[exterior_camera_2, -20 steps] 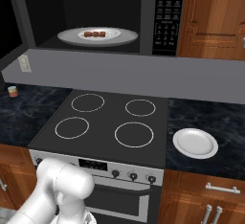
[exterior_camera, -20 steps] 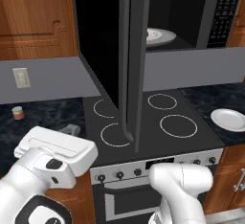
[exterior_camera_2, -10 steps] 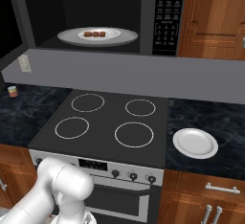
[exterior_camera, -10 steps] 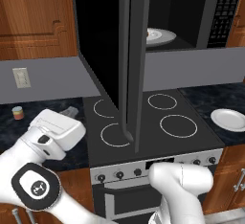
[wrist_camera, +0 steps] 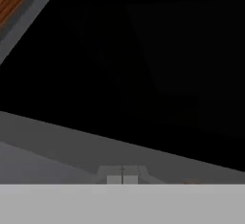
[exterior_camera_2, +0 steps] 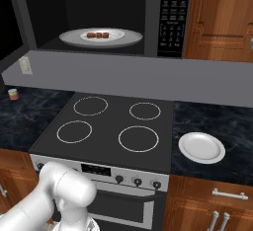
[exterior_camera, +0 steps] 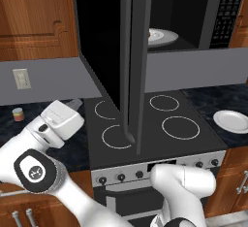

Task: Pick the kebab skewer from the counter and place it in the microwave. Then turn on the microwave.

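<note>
3 views are making up this figure, taken in turn.

Left base view: the microwave (exterior_camera: 193, 22) is standing above the stovetop (exterior_camera: 150, 124) with its door (exterior_camera: 133, 61) swinging wide open and showing edge-on as a dark vertical slab. Inside, a white plate (exterior_camera: 162, 36) is lying on the floor of the cavity. The keypad strip (exterior_camera: 227, 12) is running down the right side. The white arm is reaching over the left part of the bench (exterior_camera: 29, 124), its hand sitting just left of the stovetop; the pincer's fingers are pointing away, and whether they are spread or together I cannot tell here. A small striped cylinder (exterior_camera: 18, 114) is standing on the bench near the wall outlet (exterior_camera: 21, 78). A second white plate (exterior_camera: 234, 121) is resting on the bench to the right.

Right base view: the kebab skewer (exterior_camera_2: 98, 35) is lying on the plate inside the microwave, roughly at its middle. 4 white rings are marking the stovetop.

Hand view: the pincer (wrist_camera: 122, 179) is showing its 2 tips pressed together, holding nothing, and is facing the black glass of the door with its grey frame along the lower edge.
</note>
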Tool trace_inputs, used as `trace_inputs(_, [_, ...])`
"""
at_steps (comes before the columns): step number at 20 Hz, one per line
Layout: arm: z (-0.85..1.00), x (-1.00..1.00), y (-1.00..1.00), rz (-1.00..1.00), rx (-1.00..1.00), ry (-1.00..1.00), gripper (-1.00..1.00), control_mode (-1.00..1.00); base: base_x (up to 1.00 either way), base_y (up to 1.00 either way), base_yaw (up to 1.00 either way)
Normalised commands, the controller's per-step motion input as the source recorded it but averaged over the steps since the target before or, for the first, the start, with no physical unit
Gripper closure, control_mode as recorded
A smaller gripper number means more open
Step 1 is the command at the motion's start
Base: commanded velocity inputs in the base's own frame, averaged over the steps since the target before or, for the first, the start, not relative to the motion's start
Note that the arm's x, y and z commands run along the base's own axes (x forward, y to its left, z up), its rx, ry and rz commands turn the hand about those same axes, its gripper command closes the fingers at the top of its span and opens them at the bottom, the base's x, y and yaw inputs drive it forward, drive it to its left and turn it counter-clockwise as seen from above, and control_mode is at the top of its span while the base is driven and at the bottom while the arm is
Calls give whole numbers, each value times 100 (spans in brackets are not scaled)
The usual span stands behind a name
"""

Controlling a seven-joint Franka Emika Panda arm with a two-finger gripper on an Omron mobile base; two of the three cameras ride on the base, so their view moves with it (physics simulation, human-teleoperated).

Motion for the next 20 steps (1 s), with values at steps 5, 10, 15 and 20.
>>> trace_inputs(5, [16,12,-44,-6,-2,0,100,-100,0,0,0])
trace_inputs(10, [6,10,-59,0,0,0,100,-100,0,0,0])
trace_inputs(15, [2,11,-58,0,0,0,100,-100,0,0,0])
trace_inputs(20, [4,14,-56,0,0,0,100,-100,0,0,0])
